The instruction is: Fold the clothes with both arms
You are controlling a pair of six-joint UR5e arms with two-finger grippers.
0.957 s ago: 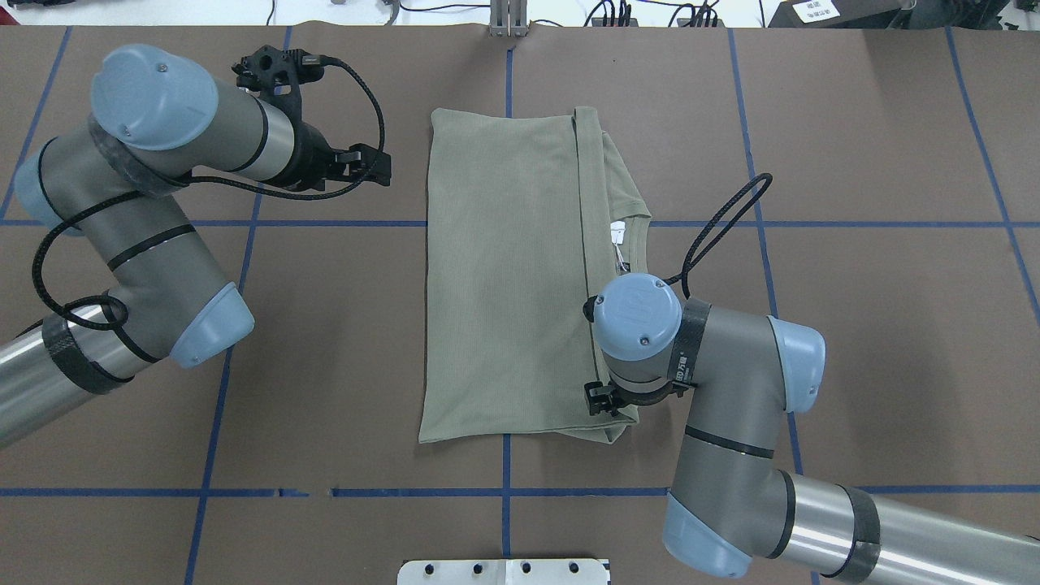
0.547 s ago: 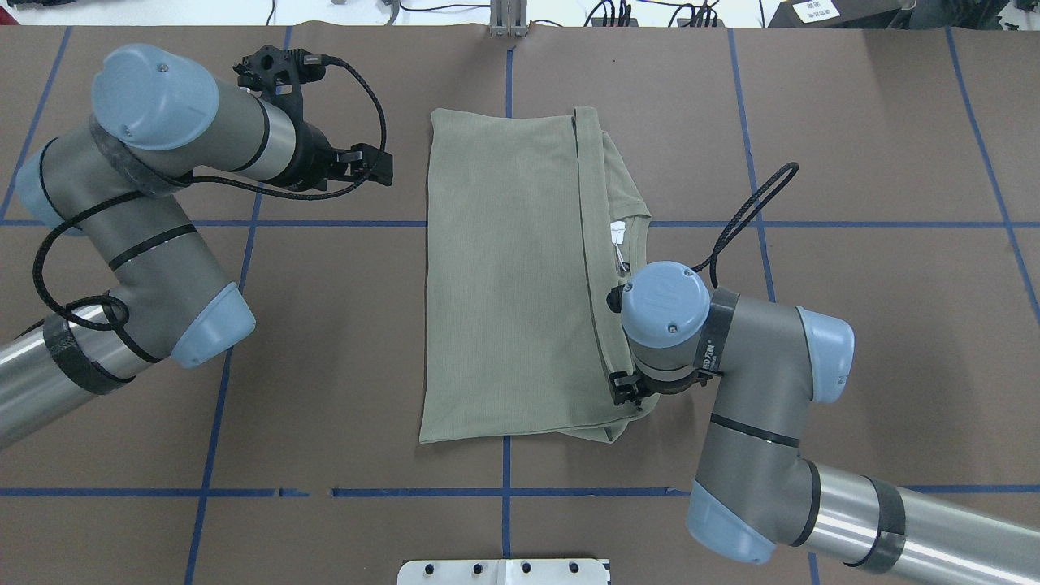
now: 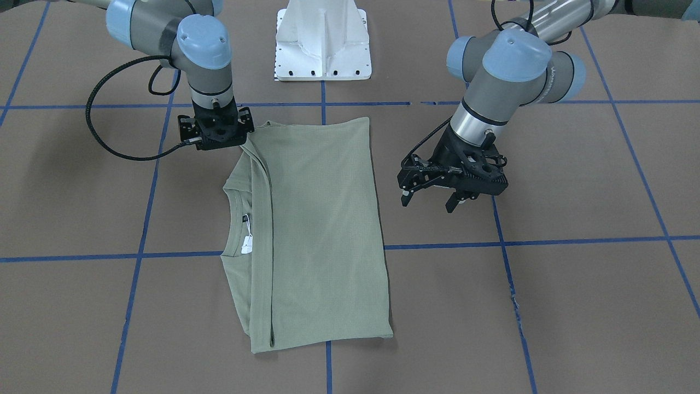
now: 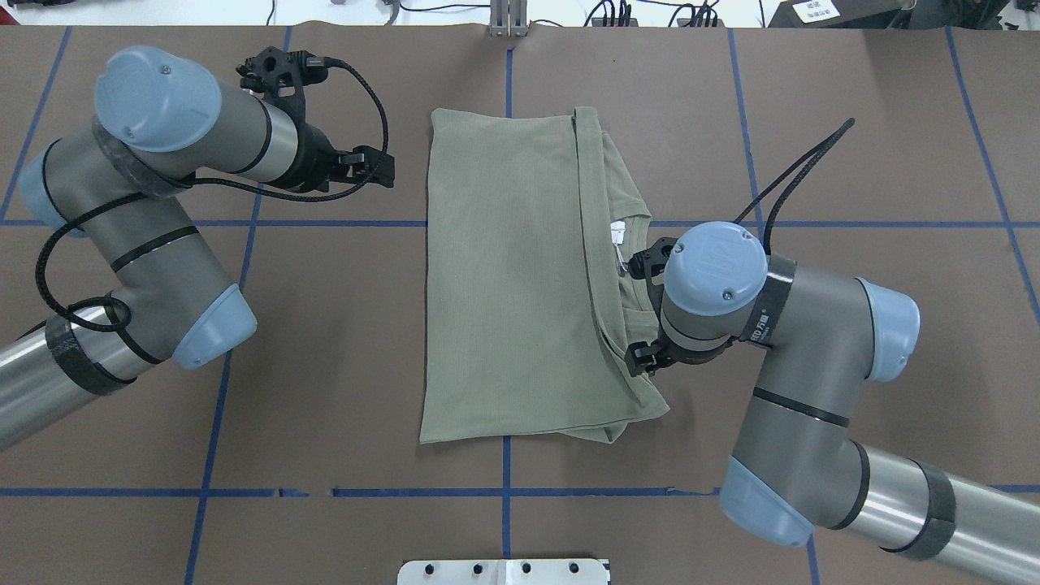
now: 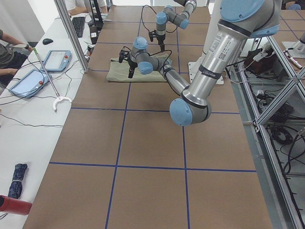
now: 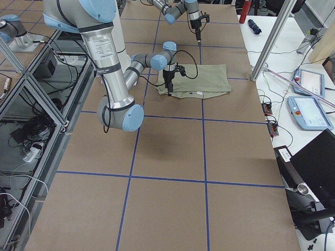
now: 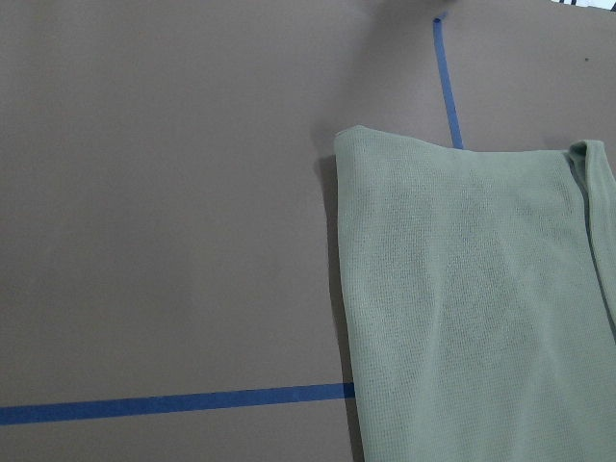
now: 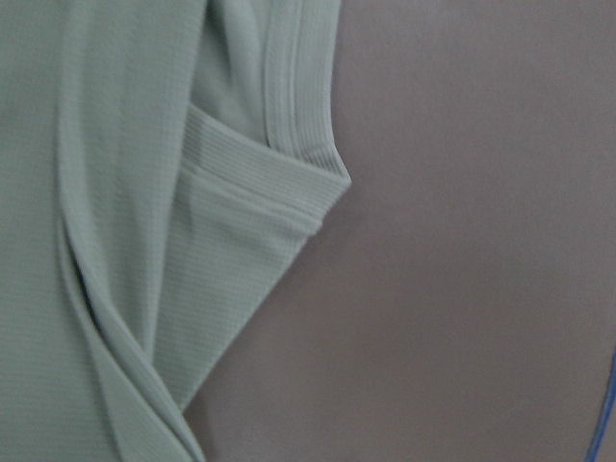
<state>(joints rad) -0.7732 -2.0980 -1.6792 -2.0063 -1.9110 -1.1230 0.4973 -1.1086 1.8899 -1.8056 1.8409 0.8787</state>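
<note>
Hovering beside the sage-green knit shirt (image 3: 322, 230) folded on the brown taped surface (image 3: 574, 306), the grey tubular left arm (image 3: 477, 109) stands clear, jaws wide, while the right arm (image 3: 210, 82) sits at its corner (jaws also wide), likely straightening it.
</note>
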